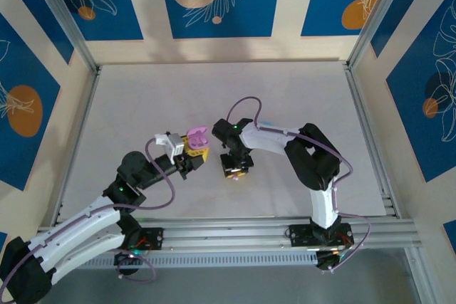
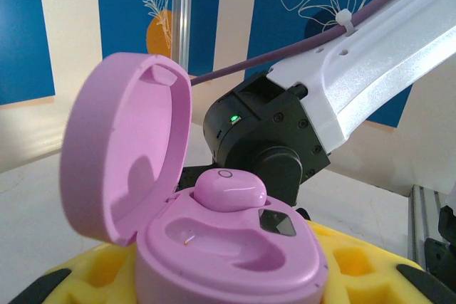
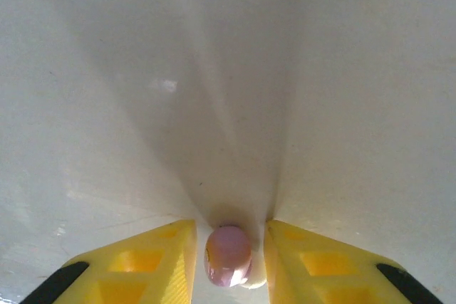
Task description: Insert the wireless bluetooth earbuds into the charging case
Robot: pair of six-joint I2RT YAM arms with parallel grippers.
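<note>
Left jaws: clamped on the base of the pink charging case (image 2: pixel 235 268), which they hold up off the tabletop (image 1: pixel 299 105). In the left wrist view the yellow fingers (image 2: pixel 85 275) show on either side beneath it.
Case: it sits just left of centre in the top view. Its lid (image 2: pixel 121 154) is swung fully open and stands up at the left of the left wrist view.
Seated earbud (image 2: pixel 229 189): a pink one already sits in the far well of the case, to the right of the hinge line.
Empty well (image 2: pixel 206 231): the nearer hollow is bare and faces up.
Right jaws: pointed down at the tabletop, a little right of centre in the top view. They are parted narrowly, one finger (image 3: pixel 149 265) on each side of the loose earbud.
Right grip: a thin gap shows on both sides of the earbud, so I judge it straddled and not yet pinched.
Loose earbud (image 3: pixel 228 255): it lies on the tabletop at the bottom centre of the right wrist view, dead between the fingers.
Long axis: it looks to run up and down the frame, along the slot between the fingers and across their closing line.
Nearer arm: the right, already over the earbud.
Way to the case: in the top view the open case lies near, to the left and slightly up from the right jaws.
Next move, as I judge it: pinch, lift, and carry left to the empty well.
</note>
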